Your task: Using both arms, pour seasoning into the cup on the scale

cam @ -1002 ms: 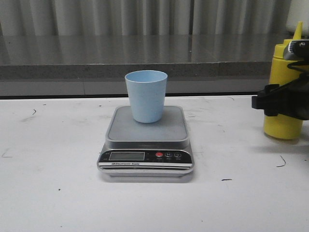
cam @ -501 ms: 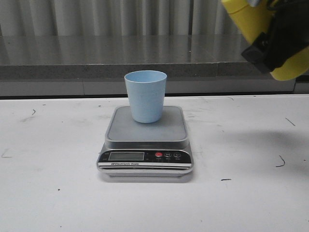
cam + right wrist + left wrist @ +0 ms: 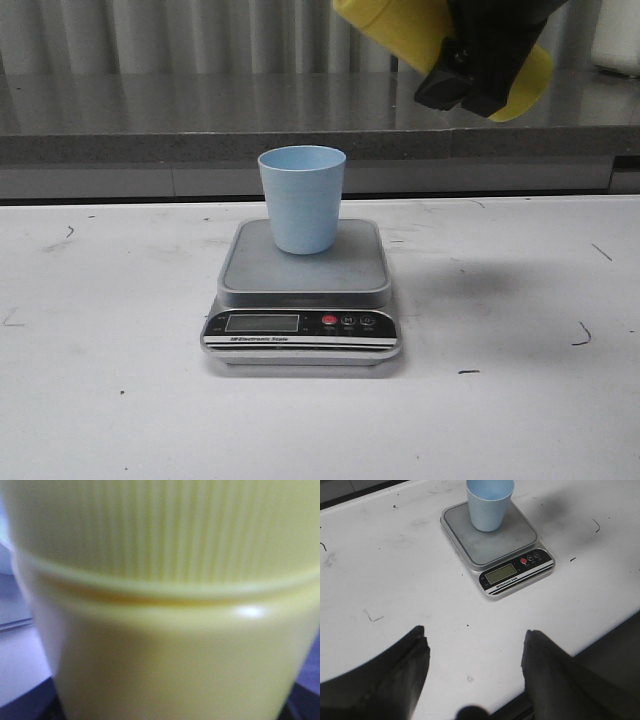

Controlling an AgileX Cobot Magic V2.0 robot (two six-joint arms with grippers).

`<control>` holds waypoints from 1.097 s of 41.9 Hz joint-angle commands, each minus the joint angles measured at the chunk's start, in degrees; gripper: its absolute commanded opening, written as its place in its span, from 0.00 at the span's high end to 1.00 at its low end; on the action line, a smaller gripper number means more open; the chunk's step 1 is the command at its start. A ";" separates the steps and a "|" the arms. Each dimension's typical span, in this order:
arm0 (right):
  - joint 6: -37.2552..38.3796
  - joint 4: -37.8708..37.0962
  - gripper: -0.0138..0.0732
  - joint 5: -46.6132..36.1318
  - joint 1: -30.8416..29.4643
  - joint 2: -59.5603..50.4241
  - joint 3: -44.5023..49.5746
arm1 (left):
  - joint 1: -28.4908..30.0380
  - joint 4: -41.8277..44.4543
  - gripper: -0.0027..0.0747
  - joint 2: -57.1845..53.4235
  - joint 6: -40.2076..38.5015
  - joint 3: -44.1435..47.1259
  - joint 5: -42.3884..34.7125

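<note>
The pale blue cup [image 3: 302, 198] stands upright on the grey platform of the silver scale [image 3: 303, 290] at the table's middle. It also shows in the left wrist view [image 3: 489, 503] on the scale [image 3: 497, 539]. My right gripper [image 3: 480, 55] is shut on the yellow seasoning bottle [image 3: 400, 25], held high and tilted, up and to the right of the cup; its nozzle is out of view. The bottle fills the right wrist view [image 3: 165, 605]. My left gripper [image 3: 475, 647] is open and empty over bare table, well short of the scale.
A grey ledge [image 3: 200, 145] runs behind the white table. The table's near edge [image 3: 600, 640] shows by the left gripper. Small dark marks dot the table top.
My right gripper has lifted the yellow bottle off the table at the right, tilted it and carried it up and left toward the cup. Cup and scale have not moved.
</note>
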 commanded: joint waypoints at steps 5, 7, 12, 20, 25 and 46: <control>-0.83 -3.54 0.50 0.34 0.10 0.62 -6.84 | -0.44 -0.48 0.44 0.06 -0.16 -1.55 -3.93; -0.83 -4.60 0.50 0.74 0.10 1.01 -7.52 | -0.44 -0.48 0.44 0.06 -0.16 -1.55 -3.93; 1.13 -5.74 0.50 2.92 0.10 1.94 -9.34 | -0.44 -0.48 0.44 0.06 -0.16 -1.55 -3.93; 15.67 -10.52 0.50 12.24 0.23 4.63 -14.71 | -0.44 -0.48 0.44 0.06 -0.16 -1.55 -3.93; 26.00 -24.34 0.50 18.26 0.75 6.07 -17.09 | -0.44 -0.48 0.44 0.06 -0.16 -1.55 -3.93; 35.47 -68.90 0.50 22.99 6.50 8.66 -17.26 | -0.44 -0.48 0.44 0.06 -0.16 -1.55 -3.93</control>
